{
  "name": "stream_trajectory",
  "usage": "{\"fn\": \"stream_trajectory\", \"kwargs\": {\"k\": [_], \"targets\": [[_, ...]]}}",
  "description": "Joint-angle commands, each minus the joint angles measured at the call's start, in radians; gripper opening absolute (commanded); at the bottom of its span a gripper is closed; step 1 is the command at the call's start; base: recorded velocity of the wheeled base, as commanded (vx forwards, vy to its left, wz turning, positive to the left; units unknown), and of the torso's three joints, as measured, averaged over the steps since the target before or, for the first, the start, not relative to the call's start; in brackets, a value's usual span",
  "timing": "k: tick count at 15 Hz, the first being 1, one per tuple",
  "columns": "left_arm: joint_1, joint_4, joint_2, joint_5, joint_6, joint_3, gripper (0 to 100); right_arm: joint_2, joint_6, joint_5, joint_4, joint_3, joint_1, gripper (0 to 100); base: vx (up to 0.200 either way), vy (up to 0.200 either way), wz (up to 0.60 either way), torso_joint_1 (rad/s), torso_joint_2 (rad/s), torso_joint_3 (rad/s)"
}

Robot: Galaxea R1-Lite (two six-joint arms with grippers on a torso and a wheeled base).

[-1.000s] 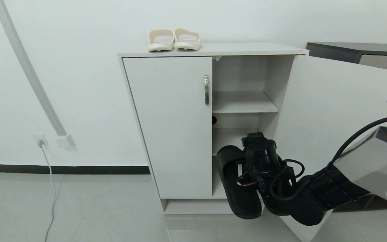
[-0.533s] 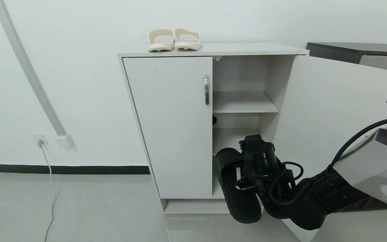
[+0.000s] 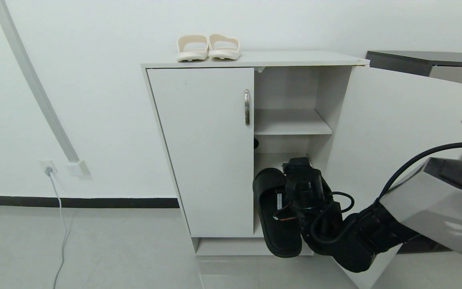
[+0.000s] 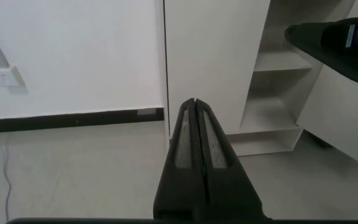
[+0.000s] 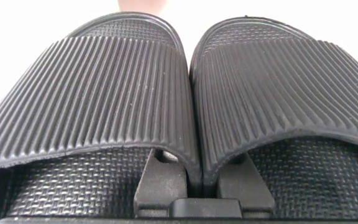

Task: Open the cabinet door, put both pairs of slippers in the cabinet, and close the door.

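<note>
Right gripper (image 3: 296, 166): jaws clamped tight on the black pair (image 3: 274, 224), pinching the two inner edges together, right at the mouth of the cabinet (image 3: 295, 58).
Black pair: off the floor (image 3: 94, 249), footbeds facing out, hanging in front of the open right half, just beside the edge of the left door (image 3: 203, 148).
Long axis: steep, close to upright, leaning a little. Upper end level with the lower shelf (image 3: 269, 159), lower end down in front of the cabinet's base.
Grip side: taken from the right and near the upper end, so most of the pair hangs below the jaws.
Judged next: tip the pair flatter, point the long axis inward, feed it past the door edge onto the lower shelf or the bottom board; not much room on the left side.
Nearer arm: the right, already at the opening.
Left gripper (image 4: 194, 144): jaws pressed together, nothing between them, hanging low over the floor, well back from the cabinet.
Beige pair (image 3: 209, 47): side by side on the cabinet top, toward its left end, not yet in.
Right door (image 3: 395, 128): swung wide open, just behind the right arm.
Upper shelf (image 3: 291, 122): bare.
Room: white wall, socket (image 3: 47, 167) with a cable trailing to the floor, dark unit (image 3: 427, 60) off to the right.
</note>
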Motion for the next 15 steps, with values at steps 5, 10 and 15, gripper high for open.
{"fn": "stream_trajectory", "kwargs": {"k": [5,10,15], "targets": [[0.0,0.0,0.003,0.0,0.001,0.0,0,0.053,0.023,-0.02,0.01,-0.036,-0.002,0,0.0,-0.12,0.0,0.001,0.0,0.001],[0.0,0.0,0.003,0.0,0.0,0.0,0,0.082,0.021,-0.018,0.003,-0.045,0.001,0,0.0,-0.08,0.0,0.002,0.0,0.0],[0.0,0.0,0.003,0.0,0.0,0.0,0,0.17,0.021,0.006,-0.013,-0.131,0.014,0,0.0,0.0,0.0,0.0,0.0,0.0]]}}
